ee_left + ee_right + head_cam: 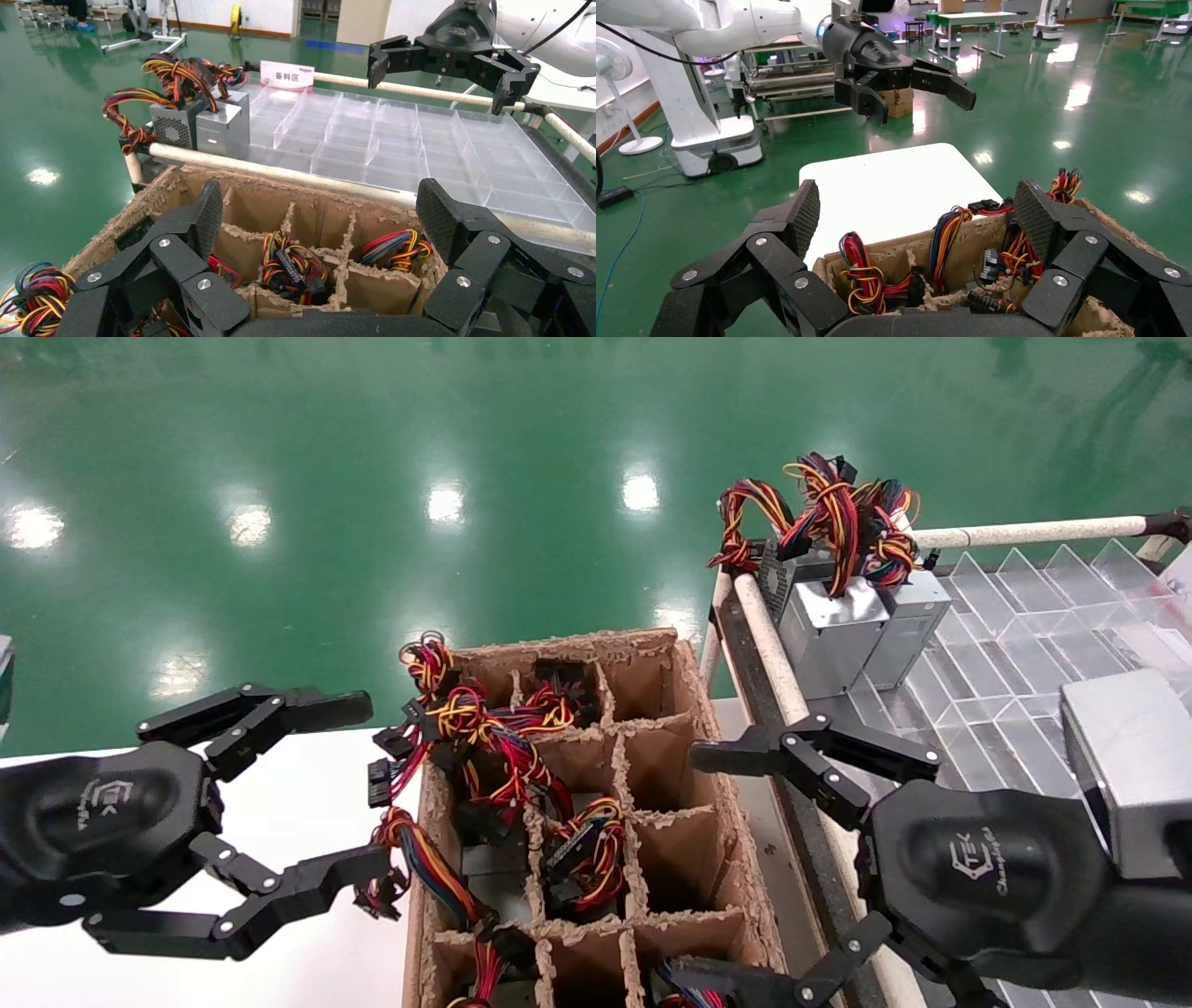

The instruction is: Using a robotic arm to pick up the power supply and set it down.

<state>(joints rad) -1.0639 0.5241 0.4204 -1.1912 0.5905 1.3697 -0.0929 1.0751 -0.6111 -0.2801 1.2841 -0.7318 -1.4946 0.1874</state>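
The power supply [908, 631] is a dull-grey metal box standing at the far left corner of the clear tray [1034, 645], coloured wires sprouting from its top. In the left wrist view the power supply [226, 130] stands beside a second unit. My right gripper [698, 868], on a black wrist block [1131, 766], hovers open and empty near the tray's left rail, well short of the power supply. My left gripper [365, 786] hangs open and empty left of the cardboard box. Each wrist view shows its own gripper [323, 214] [921, 214] spread wide over the box.
A shinier silver unit [829, 635] stands against the power supply's right side. The power supply's grille face [171, 128] shows in the left wrist view. The divided cardboard box [577, 645] holds several wire-bundled units. A white table [307, 775] lies left of the box, with green floor beyond.
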